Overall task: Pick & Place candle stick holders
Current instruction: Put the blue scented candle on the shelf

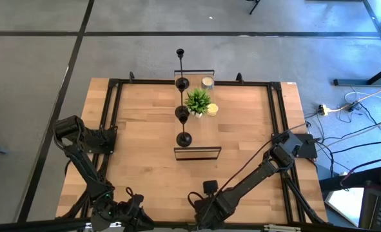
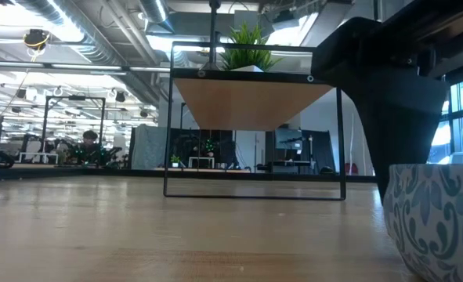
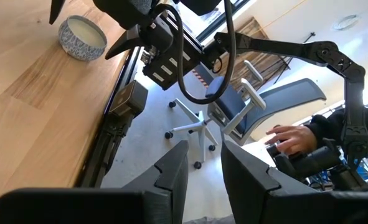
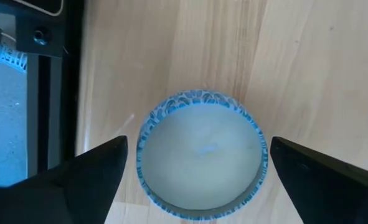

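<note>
A: Status? Three thin black metal candle stick holders (image 1: 183, 109) stand in line on the raised shelf (image 1: 197, 149), mid-desk (image 1: 138, 142).

B: Right hand (image 4: 193, 163) wide open, straddling a blue-patterned candle bowl (image 4: 199, 162), gripping nothing. Left hand (image 3: 203, 163) part-open, empty, near edge.

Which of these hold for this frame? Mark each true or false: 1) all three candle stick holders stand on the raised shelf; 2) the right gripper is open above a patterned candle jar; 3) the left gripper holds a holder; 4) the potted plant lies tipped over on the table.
1) True: the candle stick holders stand in a row on the raised shelf.
2) True: the right gripper hangs open over the patterned candle jar.
3) False: the left gripper holds nothing.
4) False: the potted plant stands upright on the shelf.
</note>
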